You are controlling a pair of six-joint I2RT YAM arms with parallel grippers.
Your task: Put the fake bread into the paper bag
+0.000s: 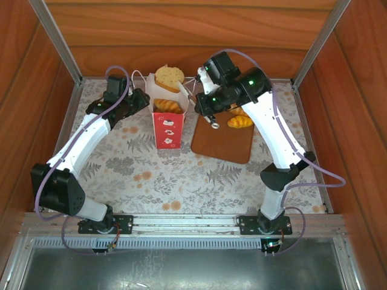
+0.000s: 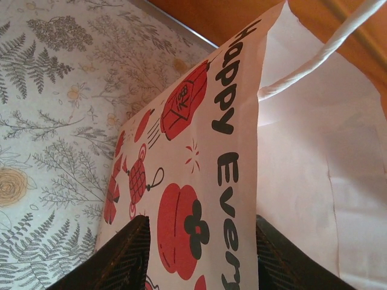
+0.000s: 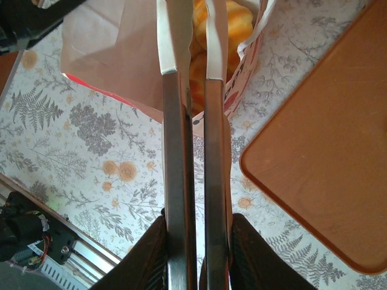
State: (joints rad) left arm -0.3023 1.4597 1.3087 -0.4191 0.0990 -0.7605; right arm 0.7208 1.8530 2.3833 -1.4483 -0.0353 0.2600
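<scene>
The paper bag [image 1: 167, 125] stands upright left of the brown board; its printed side wall [image 2: 199, 175] fills the space between my left gripper's [image 2: 201, 220] parted fingers. A croissant [image 1: 168, 106] lies inside the bag, and a round tan slice [image 1: 169, 77] sticks up at the far side of its mouth. Two more croissants [image 1: 240, 121] rest on the board. My right gripper [image 3: 196, 216] is shut on metal tongs [image 3: 179, 151], whose white tips reach the bag's open top, where orange bread [image 3: 237, 18] shows inside. The left gripper [image 1: 143, 99] sits at the bag's left edge.
The flat brown board [image 1: 222, 142] lies right of the bag, under the right arm [image 1: 266, 115]. Wooden walls and metal posts close in the floral tabletop [image 1: 181, 181] on three sides. A rail with both arm bases runs along the near edge.
</scene>
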